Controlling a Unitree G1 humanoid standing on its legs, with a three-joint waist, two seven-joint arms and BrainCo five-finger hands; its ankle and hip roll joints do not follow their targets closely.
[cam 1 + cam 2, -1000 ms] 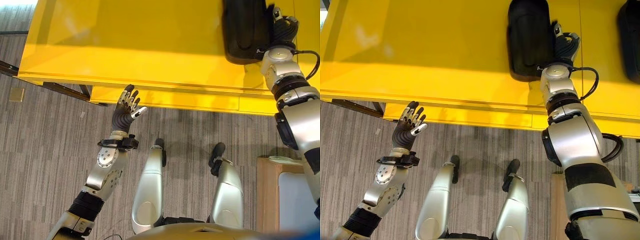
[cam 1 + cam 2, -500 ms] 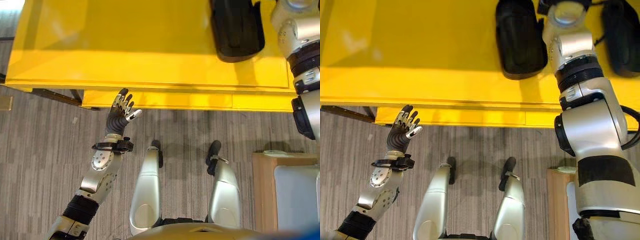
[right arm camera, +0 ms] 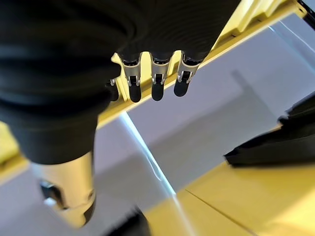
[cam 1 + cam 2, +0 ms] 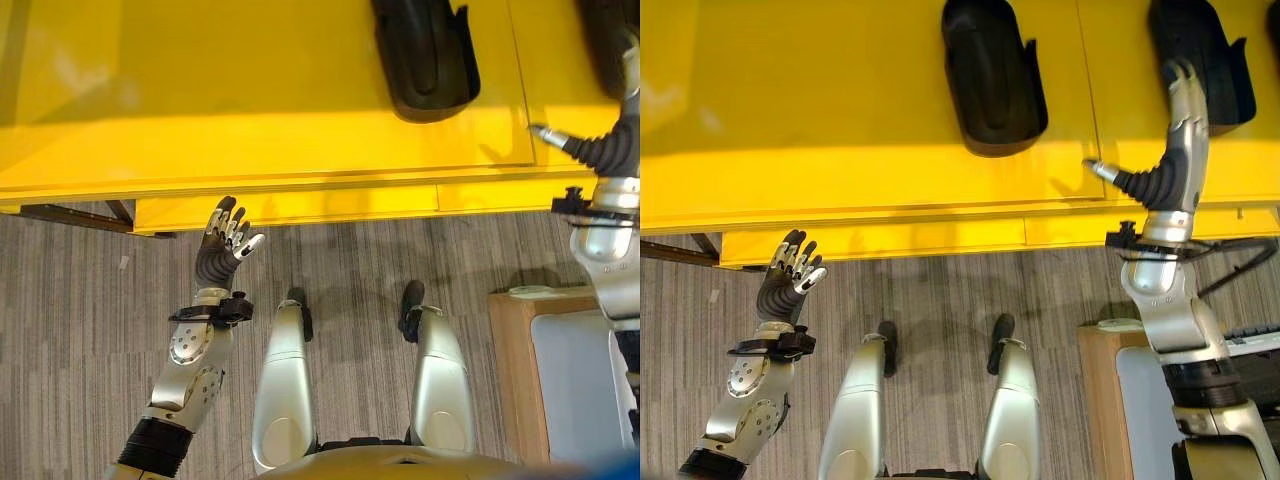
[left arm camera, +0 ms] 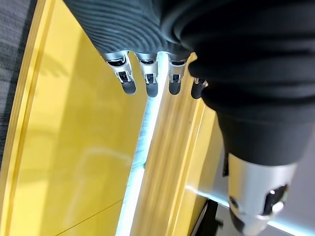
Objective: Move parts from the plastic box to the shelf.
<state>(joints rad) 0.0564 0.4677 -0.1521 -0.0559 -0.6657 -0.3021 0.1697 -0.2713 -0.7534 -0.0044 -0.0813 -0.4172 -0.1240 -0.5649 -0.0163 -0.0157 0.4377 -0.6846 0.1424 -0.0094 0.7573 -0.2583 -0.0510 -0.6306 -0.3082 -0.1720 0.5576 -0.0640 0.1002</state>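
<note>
Two black moulded parts (image 4: 993,75) (image 4: 1202,60) lie on the yellow shelf (image 4: 790,110). Right hand (image 4: 1175,150) above it, left hand (image 4: 785,285) below its edge: both relaxed, empty. They look rigid, light, smooth; grip across the narrow sides

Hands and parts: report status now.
Left hand open, empty, raised off the yellow shelf edge. Right hand open, empty, over the shelf between two black parts. Both parts resting on the shelf. Nothing blocking.

glossy yellow shelf (image 4: 250,90), matt black parts (image 4: 425,60)
</note>
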